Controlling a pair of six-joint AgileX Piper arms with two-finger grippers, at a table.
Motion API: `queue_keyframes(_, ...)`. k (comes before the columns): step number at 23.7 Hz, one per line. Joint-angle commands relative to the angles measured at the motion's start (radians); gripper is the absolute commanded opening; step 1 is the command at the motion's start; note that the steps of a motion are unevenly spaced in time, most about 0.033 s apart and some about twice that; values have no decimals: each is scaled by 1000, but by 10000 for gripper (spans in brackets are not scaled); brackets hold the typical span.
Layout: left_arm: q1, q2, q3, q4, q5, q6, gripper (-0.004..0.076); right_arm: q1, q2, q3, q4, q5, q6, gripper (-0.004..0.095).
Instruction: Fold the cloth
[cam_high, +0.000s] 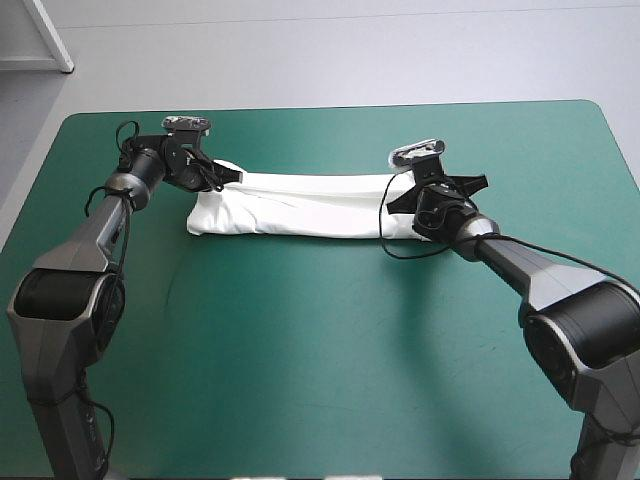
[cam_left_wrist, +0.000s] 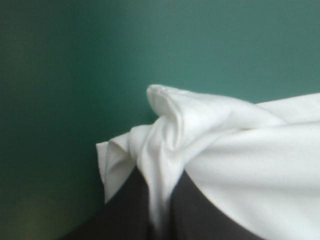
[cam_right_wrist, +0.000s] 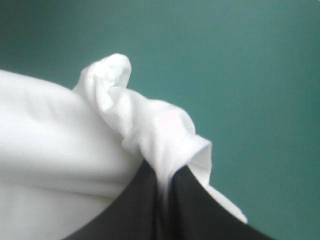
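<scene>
Bright even light, T-shirt (cam_high: 300, 205) glary white w/ faint shadow on teal-green cover (cam_high: 300, 340)

T-shirt (cam_high: 300, 205) — soft matt cloth, creased

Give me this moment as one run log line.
T-shirt: long folded band on table | left hand: shut on one end | right hand: shut on other end | stage: mid-fold

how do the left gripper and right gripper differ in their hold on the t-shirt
The left gripper pinches the T-shirt at its left end; the right gripper pinches its right end. The left gripper sits slightly nearer the far edge of the table than the right gripper. Both are shut on bunched cloth.
</scene>
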Motion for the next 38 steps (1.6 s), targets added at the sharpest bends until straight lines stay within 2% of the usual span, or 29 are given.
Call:
queue_keyframes(1, 8, -47, -34, -33, -83, 10, 148, -13, -30, -36, -12, -28, 59, 190)
queue_keyframes(2, 8, -47, -34, -33, -86, 10, 207, -15, -30, -36, 9, -35, 51, 294)
queue_keyframes(3, 8, -52, -39, -31, -88, 10, 360, -19, -39, -38, 14, -35, 51, 515)
queue_keyframes(4, 8, -57, -44, -30, -84, 10, 426, -19, -46, -38, 14, -30, 51, 593)
queue_keyframes(5, 8, -73, -64, -27, -63, 28, 501, -19, -72, -38, 14, 5, 51, 720)
queue_keyframes(6, 8, -81, -75, -22, -55, 40, 505, -19, -85, -38, 14, 20, 51, 743)
queue_keyframes(10, 8, -177, -169, -70, 69, 54, 489, -21, -278, -38, 43, 155, 32, 733)
queue_keyframes(11, 8, -194, -171, -106, 92, 54, 489, -23, -311, -38, 88, 169, -3, 734)
queue_keyframes(13, 6, -226, -171, -201, 165, 57, 447, -45, -393, -38, 279, 198, -158, 733)
queue_keyframes(14, 0, -226, -171, -250, 227, 58, 368, -74, -437, -38, 430, 213, -272, 733)
queue_keyframes(15, -4, -226, -171, -271, 257, 69, 309, -94, -453, -38, 512, 225, -335, 732)
queue_keyframes(16, -26, -219, -167, -298, 291, 112, 181, -131, -471, -38, 656, 247, -431, 732)
queue_keyframes(17, -39, -215, -160, -314, 294, 128, 86, -154, -478, -38, 721, 264, -481, 732)
queue_keyframes(18, -65, -210, -150, -334, 286, 161, -7, -199, -482, -38, 834, 298, -581, 732)
queue_keyframes(23, -152, -162, -146, -356, 200, 192, -10, -335, -482, -36, 1096, 364, -748, 719)
queue_keyframes(27, -213, -100, -146, -354, 124, 192, -10, -424, -482, -36, 1239, 409, -836, 718)
queue_keyframes(32, -256, -15, -146, -354, 67, 192, -10, -471, -447, -36, 1318, 471, -914, 718)
queue_keyframes(38, -275, 76, -146, -354, 50, 188, -10, -471, -365, -36, 1401, 475, -972, 710)
